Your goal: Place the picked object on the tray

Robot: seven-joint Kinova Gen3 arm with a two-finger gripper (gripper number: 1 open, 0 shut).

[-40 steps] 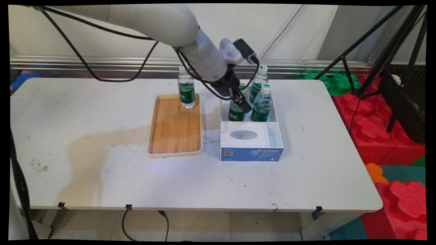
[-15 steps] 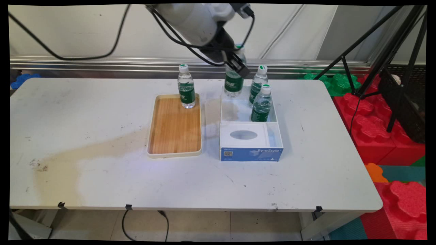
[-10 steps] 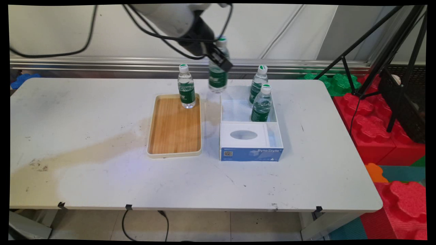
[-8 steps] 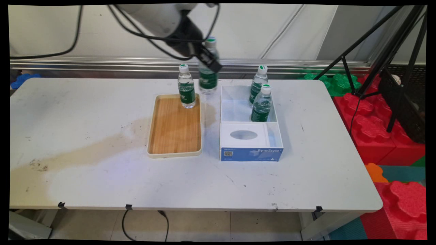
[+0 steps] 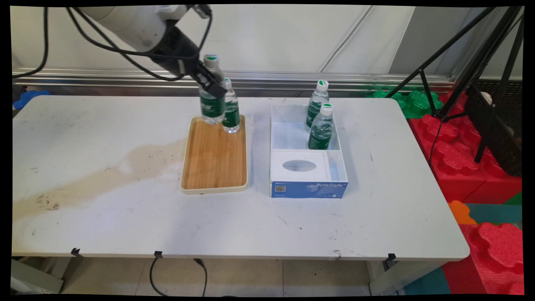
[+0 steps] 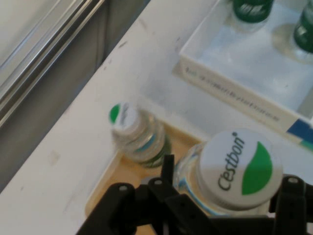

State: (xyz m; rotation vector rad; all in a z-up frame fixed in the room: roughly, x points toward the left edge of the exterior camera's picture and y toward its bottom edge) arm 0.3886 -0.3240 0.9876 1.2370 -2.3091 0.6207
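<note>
Above the far end of the wooden tray (image 5: 214, 156), at about 11 o'clock from the table's (image 5: 104, 209) middle, the gripper (image 5: 207, 82) carries a green-labelled water bottle (image 5: 212, 102) clear of the tray floor.

The nearest risk is a knock. A second bottle (image 5: 231, 109) stands upright on the tray just to the carried one's 3 o'clock side, and in the main view the two overlap; the hand view shows the standing bottle (image 6: 139, 134) close beside the held one's cap (image 6: 240, 169). I judge that any drift toward 3 o'clock, or a descent that is not straight, could clip it and tip it over, since a tall narrow bottle has little base to resist a sideways push. The carried bottle also hangs near the tray's far rim, at the tray's 12 o'clock end; set down there, its base could land half on the raised lip and lean or topple. The grip sits high on the bottle, so the body may swing under it.

The fingers are closed narrowly on the bottle's upper part, just below the cap, and touch nothing else.

Off at 3 o'clock from the tray, two more bottles (image 5: 319, 121) stand in the far compartment of the white and blue box (image 5: 308, 188), well apart from the gripper.
</note>
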